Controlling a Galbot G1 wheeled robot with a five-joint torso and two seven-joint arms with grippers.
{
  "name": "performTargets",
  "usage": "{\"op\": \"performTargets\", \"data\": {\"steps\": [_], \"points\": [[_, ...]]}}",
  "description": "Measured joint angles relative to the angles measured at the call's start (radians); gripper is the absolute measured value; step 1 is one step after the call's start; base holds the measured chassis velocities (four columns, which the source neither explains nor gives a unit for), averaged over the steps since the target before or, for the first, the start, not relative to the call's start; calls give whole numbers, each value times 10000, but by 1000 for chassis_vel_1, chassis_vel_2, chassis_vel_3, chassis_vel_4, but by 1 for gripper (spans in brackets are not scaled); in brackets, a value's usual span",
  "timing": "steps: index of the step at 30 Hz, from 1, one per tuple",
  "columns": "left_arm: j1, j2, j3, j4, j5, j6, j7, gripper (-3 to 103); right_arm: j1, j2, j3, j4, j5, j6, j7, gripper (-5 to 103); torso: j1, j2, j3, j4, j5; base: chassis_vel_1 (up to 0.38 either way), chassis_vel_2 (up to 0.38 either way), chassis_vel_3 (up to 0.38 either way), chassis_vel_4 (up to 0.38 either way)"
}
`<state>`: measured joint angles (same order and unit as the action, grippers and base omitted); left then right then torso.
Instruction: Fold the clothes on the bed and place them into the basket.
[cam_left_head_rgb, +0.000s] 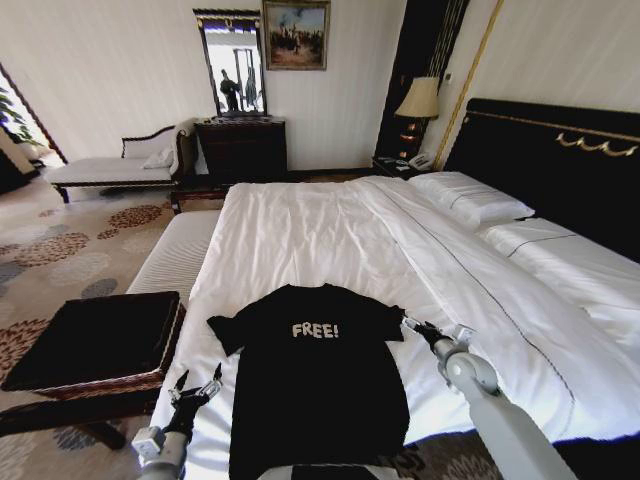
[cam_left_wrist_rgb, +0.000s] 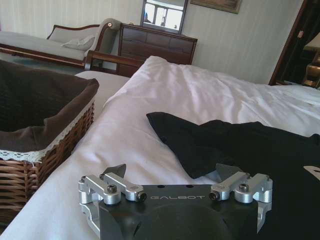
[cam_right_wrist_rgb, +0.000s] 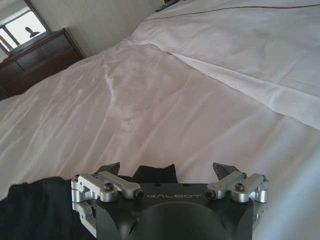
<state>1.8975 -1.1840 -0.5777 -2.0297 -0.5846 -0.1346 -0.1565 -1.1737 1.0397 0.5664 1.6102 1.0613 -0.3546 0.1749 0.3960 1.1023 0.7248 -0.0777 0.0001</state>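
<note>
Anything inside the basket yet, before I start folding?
The basket holds only its dark lining; the corner near the wicker wall is hidden. The T-shirt lies flat on the bed, between the open left gripper and open right gripper.

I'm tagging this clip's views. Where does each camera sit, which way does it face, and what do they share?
Head view: on the head, looking down the bed at the T-shirt; both arms show, left gripper, right gripper.
Left wrist view: behind the open left gripper, facing a sleeve, basket beside.
Right wrist view: behind the open right gripper, facing up the bed.
All share the T-shirt and bed.
</note>
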Motion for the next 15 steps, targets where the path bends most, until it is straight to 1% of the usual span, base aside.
{"op": "performTargets", "data": {"steps": [2,3,4,6,8,10,11,13,14,15], "points": [[0,12,0,1,0,0,-6,100,394,161,35,-382,651,-64,-39,100,0,0,0,1,-1,0,0,0,0],[0,12,0,1,0,0,-6,100,394,161,35,-382,651,-64,-39,100,0,0,0,1,-1,0,0,0,0],[17,20,-11,-65,-1,37,-17,100,687,320,85,-782,1143,-130,-122,100,1,0,0,2,-2,0,0,0,0],[67,28,-31,-242,-5,118,-39,100,924,474,152,-1184,1642,-246,-252,100,2,0,1,0,1,0,0,0,0],[74,29,-33,-272,-8,138,-40,100,950,494,163,-1235,1735,-274,-269,100,3,-1,1,-1,1,0,0,0,0],[100,34,-38,-385,-19,203,-61,100,1001,613,192,-1394,2151,-393,-337,100,2,-1,1,-2,-1,0,0,0,0],[101,34,-38,-400,-34,216,-63,100,996,686,200,-1424,2243,-411,-341,103,2,0,1,-3,-1,0,0,0,0],[104,35,-38,-406,-46,223,-68,100,991,738,212,-1438,2283,-418,-341,103,3,0,1,-3,-1,0,0,0,0],[124,29,-32,-424,-69,234,-82,100,962,857,269,-1490,2388,-424,-341,99,2,0,0,-1,-2,0,0,0,0],[140,25,-29,-437,-70,237,-83,100,944,919,326,-1522,2466,-424,-339,99,2,-1,0,-1,-2,0,0,0,0]]}}
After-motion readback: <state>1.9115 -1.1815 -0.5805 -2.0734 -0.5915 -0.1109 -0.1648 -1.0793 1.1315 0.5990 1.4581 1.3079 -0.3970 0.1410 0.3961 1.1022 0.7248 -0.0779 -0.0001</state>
